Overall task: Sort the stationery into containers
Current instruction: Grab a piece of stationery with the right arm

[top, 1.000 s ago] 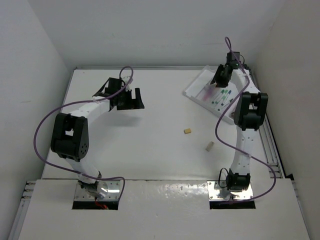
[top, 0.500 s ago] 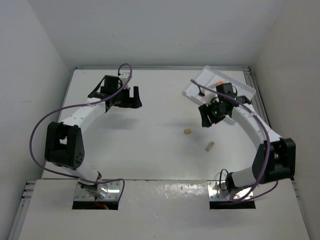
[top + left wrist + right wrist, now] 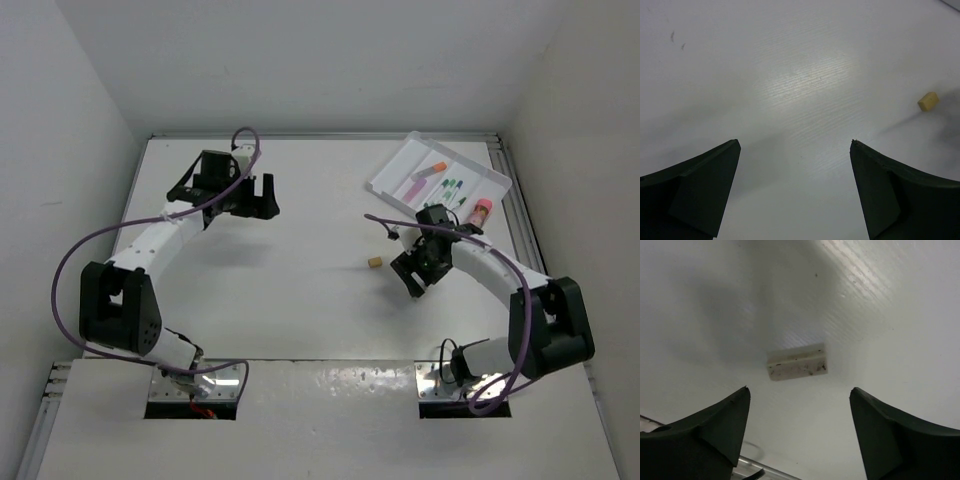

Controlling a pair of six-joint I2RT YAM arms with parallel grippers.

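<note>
White plastic tray [image 3: 398, 165], far right on the desk [image 3: 300, 310], holds the sorted pens and markers [image 3: 452, 186]. We count two erasers left outside: a tan block [image 3: 375, 262] mid-desk and a beige block [image 3: 796, 361] lying below the right tool [image 3: 800, 388], released and empty. The left tool [image 3: 795, 141] hangs released, far left.

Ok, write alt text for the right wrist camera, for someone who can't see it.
A small beige eraser block lies on the white table, centred ahead of the open right gripper; its two dark fingers frame the bottom corners, touching nothing.
</note>
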